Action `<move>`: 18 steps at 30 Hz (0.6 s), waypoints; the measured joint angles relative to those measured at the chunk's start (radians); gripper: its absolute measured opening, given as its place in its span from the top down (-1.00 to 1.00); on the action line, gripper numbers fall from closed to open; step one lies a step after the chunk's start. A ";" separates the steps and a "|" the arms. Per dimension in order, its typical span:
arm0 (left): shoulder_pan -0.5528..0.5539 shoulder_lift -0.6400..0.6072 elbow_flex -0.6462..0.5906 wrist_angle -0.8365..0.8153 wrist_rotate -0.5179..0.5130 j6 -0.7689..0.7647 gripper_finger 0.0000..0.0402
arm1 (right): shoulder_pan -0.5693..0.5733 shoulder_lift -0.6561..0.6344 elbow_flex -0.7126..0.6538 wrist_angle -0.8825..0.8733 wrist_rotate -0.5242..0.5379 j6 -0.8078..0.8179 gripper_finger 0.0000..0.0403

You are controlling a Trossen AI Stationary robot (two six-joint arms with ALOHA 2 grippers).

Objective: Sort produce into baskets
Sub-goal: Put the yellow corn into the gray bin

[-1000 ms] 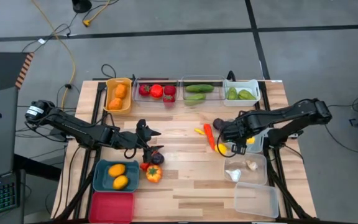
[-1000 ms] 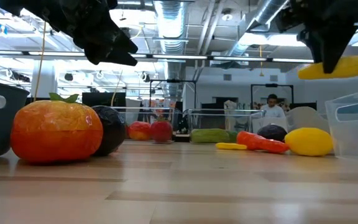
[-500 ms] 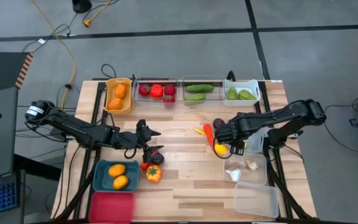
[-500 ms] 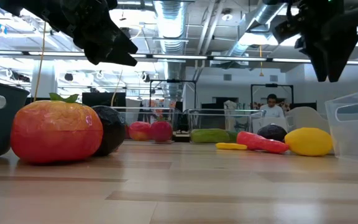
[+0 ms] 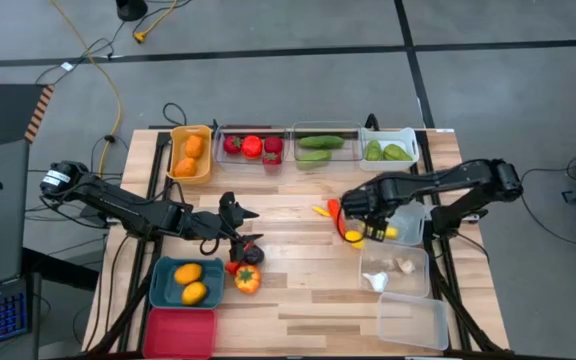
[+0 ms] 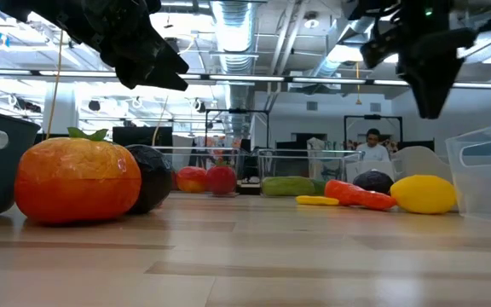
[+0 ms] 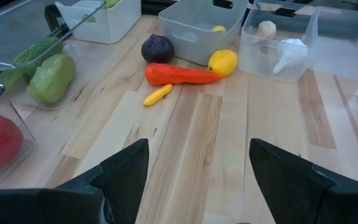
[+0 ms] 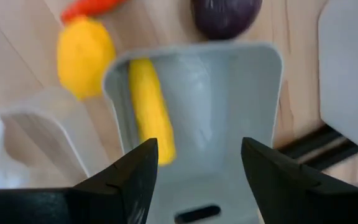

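Hovering over the clear bin on the surface's right side, my right end effector stands released, nothing between its fingers; a long yellow piece lies inside the bin directly beneath it. Loose produce waits just beside: a lemon, a carrot and a dark purple piece, the carrot's long axis running roughly across the surface's depth. I judge the right arm far nearer to these. My left end effector hangs released above the pepper, well apart from them.
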 joint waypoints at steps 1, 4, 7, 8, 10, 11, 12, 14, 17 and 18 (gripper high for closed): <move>0.000 0.000 0.000 0.000 0.000 0.000 -0.33 | -0.008 0.000 0.000 0.024 0.000 -0.003 -0.29; 0.000 0.000 0.000 0.001 0.001 0.000 -0.33 | -0.030 0.000 0.000 0.125 0.000 -0.060 -0.29; 0.000 0.000 0.000 0.001 0.001 0.000 -0.33 | -0.044 0.000 0.000 0.267 0.000 -0.112 -0.29; 0.000 0.000 0.000 0.001 0.001 0.000 -0.33 | -0.048 0.000 0.000 0.316 0.000 -0.130 -0.29; 0.000 0.000 0.000 0.001 0.001 0.000 -0.33 | -0.055 0.000 0.000 0.413 0.000 -0.173 -0.29; 0.000 0.000 0.000 0.001 0.001 0.000 -0.33 | -0.057 0.000 0.000 0.459 0.000 -0.193 -0.29; 0.000 0.000 0.000 0.001 0.001 0.000 -0.33 | -0.061 0.000 0.000 0.500 0.000 -0.211 -0.29; 0.000 0.000 0.000 0.001 0.001 0.000 -0.33 | -0.067 0.010 0.001 0.572 -0.001 -0.241 -0.29; 0.000 0.000 0.000 0.002 0.001 0.000 -0.33 | -0.081 0.031 0.002 0.629 -0.003 -0.259 -0.29; 0.000 0.000 0.000 0.002 0.001 0.000 -0.33 | -0.089 0.046 0.002 0.647 -0.003 -0.259 -0.29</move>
